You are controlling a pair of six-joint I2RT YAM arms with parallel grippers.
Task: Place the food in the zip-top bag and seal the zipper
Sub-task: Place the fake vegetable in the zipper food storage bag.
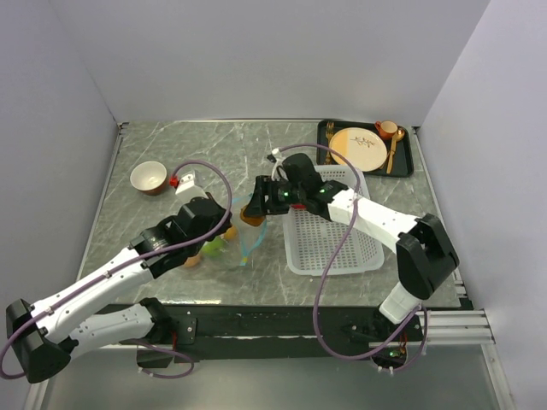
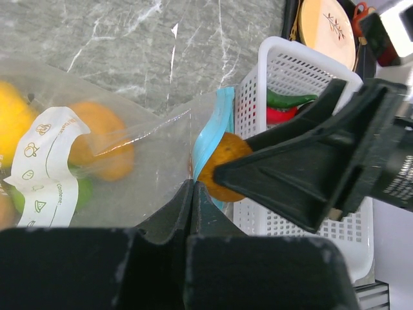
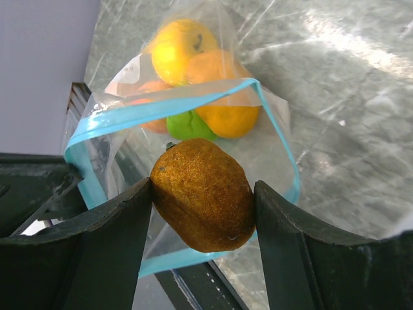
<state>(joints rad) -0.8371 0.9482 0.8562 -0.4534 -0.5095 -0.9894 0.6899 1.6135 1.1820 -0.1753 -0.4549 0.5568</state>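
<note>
Right hand (image 3: 203,190) grasps 1 brown fruit (image 3: 200,210) at the open mouth of the zip-top bag (image 2: 139,184), just left of the basket (image 1: 338,260). Left hand (image 2: 192,194), clenched, pinches the bag edge at the zipper (image 2: 214,126). 2 peppers (image 2: 282,114) lie inside the basket.

The white label (image 2: 44,161) on the zip-top bag (image 2: 151,174) shows small icons and "Content:".

Your right claw (image 3: 203,194) clamps a brown fruit (image 3: 205,205) between both fingers at the mouth of the bag (image 3: 279,158), whose blue zipper (image 3: 161,104) loops wide open. Inside sit a yellow fruit (image 3: 177,48), an orange fruit (image 3: 231,119) and a green fruit (image 3: 187,126), over the marble tabletop (image 3: 348,97).
</note>
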